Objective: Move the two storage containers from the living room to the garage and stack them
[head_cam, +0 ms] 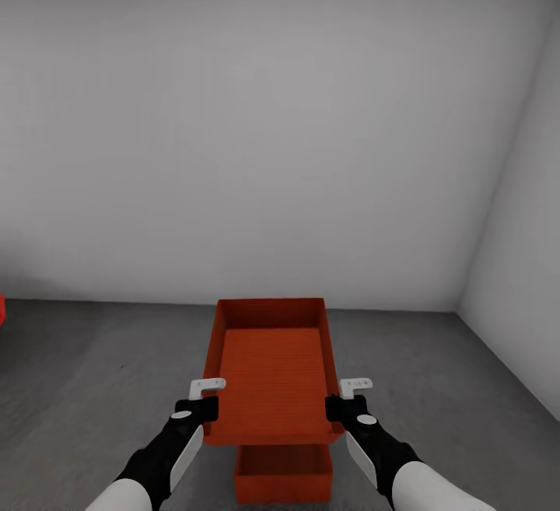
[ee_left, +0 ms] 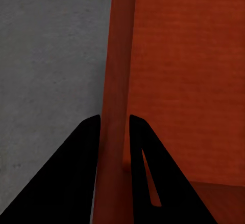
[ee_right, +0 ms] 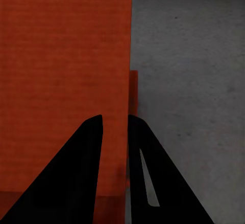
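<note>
Grey floor (head_cam: pixel 93 386): both end effectors clamp an empty container (head_cam: pixel 272 371) above another (head_cam: pixel 284 476).

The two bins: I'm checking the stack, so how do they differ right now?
The upper bin is held by both grippers, left and right, on its side walls; the lower bin sits on the floor ungripped. The upper shows fully, the lower mostly hidden. Both are red-orange, open-topped.

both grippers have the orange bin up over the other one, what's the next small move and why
Probably lower it straight down. The left gripper and right gripper each pinch a side wall of the red-orange open-top plastic bin, held level above the second red-orange bin on the dark grey concrete-like floor. The lower bin looks roughly centred beneath, so descending should stack them.
</note>
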Robot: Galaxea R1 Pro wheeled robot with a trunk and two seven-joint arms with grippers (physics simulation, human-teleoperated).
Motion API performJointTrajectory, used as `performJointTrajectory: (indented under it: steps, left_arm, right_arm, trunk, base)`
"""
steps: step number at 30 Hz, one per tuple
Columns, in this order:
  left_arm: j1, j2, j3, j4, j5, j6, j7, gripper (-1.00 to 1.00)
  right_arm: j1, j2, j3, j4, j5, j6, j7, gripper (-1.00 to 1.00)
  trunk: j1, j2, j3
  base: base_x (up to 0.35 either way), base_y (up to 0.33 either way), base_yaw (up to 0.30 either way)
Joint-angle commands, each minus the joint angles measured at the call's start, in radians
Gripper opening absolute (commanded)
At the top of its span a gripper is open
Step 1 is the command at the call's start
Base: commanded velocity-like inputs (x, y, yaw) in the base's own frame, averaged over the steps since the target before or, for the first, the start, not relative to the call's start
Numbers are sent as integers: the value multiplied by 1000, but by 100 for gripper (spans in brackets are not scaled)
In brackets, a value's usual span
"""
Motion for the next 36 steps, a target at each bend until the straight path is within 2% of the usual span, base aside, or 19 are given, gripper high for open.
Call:
performJointTrajectory:
  steps: [1, 6, 21, 36]
  left_arm:
    - [-1, 1, 18, -21, -4, -12, 15, -100]
    - [-1, 1, 15, -12, -4, -13, 15, -100]
    - [-1, 1, 16, -17, -4, -13, 15, -100]
    - [-1, 2, 17, -21, -4, -14, 15, -100]
  right_arm:
    - [-1, -10, -16, 3, -11, -4, -71, -100]
    - [-1, -10, -16, 3, -11, -4, -71, -100]
    - [-1, -10, -17, 3, -10, -6, -69, -100]
    - [-1, -11, -17, 3, -10, -8, -69, -100]
  trunk:
    - [0, -1, -3]
    - [0, -1, -11]
    - [0, -1, -35]
    - [0, -1, -60]
  base:
    - [0, 0, 0]
    - [138, 0, 0]
    - [294, 0, 0]
    - [6, 0, 0]
